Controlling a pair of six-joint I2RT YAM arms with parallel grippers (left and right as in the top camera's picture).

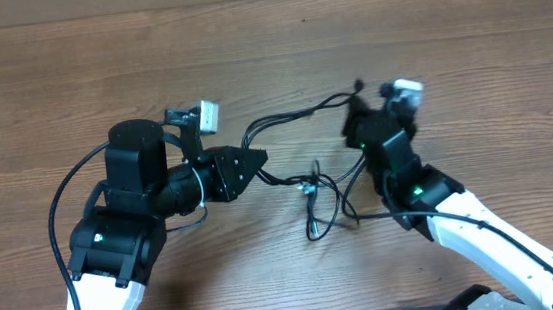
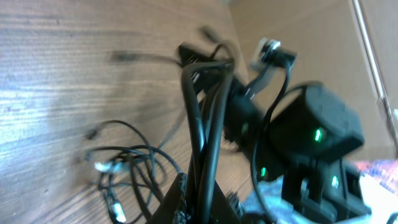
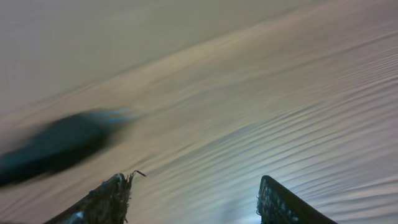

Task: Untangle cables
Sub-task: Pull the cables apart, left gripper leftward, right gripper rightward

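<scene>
Several tangled cables (image 1: 311, 184) — left jaws gripping them, right jaws apart

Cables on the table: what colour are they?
Black cables, silvery plug tips; shows best in left wrist view.

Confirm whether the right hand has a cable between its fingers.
No: the right wrist view shows the right hand open, with only the blurred wooden table in its gap.
</scene>
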